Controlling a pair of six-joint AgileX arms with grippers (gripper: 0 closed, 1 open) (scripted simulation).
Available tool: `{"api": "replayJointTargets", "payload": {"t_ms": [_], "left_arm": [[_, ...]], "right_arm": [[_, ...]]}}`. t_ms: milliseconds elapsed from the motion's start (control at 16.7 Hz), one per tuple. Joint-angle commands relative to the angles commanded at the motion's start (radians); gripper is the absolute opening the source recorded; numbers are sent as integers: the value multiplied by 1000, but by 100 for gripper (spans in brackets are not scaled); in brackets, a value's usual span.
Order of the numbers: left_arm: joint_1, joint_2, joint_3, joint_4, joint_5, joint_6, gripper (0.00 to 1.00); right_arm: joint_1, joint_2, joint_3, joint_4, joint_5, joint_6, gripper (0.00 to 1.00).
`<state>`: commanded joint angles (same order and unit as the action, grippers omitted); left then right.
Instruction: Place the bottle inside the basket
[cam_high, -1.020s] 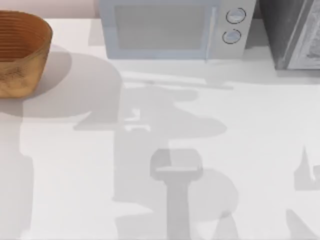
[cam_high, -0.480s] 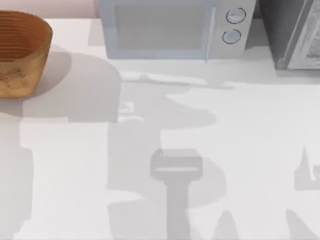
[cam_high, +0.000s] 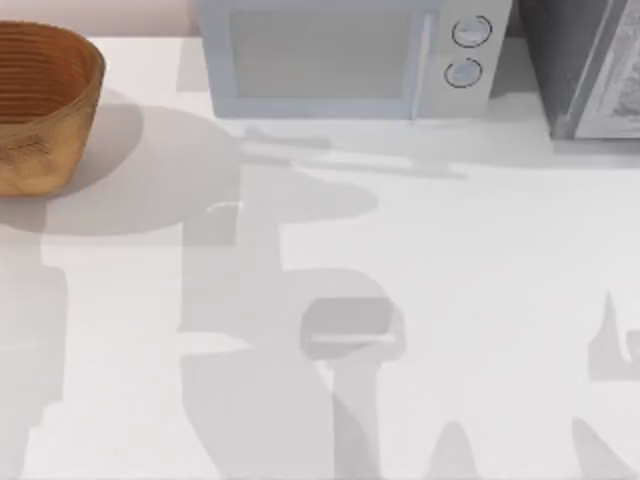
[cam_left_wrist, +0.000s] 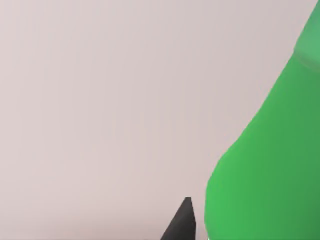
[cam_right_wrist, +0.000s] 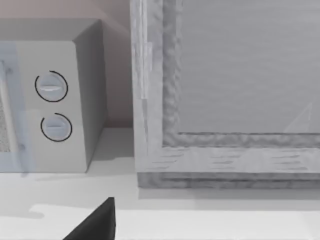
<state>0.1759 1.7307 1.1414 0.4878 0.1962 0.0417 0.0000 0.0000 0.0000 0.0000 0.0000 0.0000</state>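
Left gripper (cam_left_wrist: 192, 227): in the left wrist view 1 dark fingertip (cam_left_wrist: 182, 222) stands just beside the bottle (cam_left_wrist: 265, 165), whose green shoulder and neck rise close against the camera with a plain pale wall behind. The second finger is hidden, so I cannot tell for certain that the gripper is clamped on the bottle; judged from how near the body lies to the fingertip, a hold on it is likely. No worktop lies beneath the bottle in this view, which suggests it is carried aloft.

Handling, as judgement: a small plastic bottle, light, smooth and somewhat slippery, with thin walls that yield under hard pressure. The straight middle of the body is the soundest place to grip; the tapering shoulder would let it slide.

The basket (cam_high: 45, 105) sits at the far left of the worktop (cam_high: 480, 300) in the top view, open side up, left of the microwave (cam_high: 340, 60).

Right gripper: 1 dark fingertip (cam_right_wrist: 95, 222) shows in the right wrist view, facing the microwave's 2 dials and a grey cabinet (cam_right_wrist: 225, 90); parked, finger state cannot be told.
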Motion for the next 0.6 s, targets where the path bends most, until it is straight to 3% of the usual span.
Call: {"api": "replayJointTargets", "payload": {"t_ms": [60,600], "left_arm": [[0,0,0,0,0,0,0],[0,0,0,0,0,0,68]], "right_arm": [[0,0,0,0,0,0,100],[0,0,0,0,0,0,100]]}}
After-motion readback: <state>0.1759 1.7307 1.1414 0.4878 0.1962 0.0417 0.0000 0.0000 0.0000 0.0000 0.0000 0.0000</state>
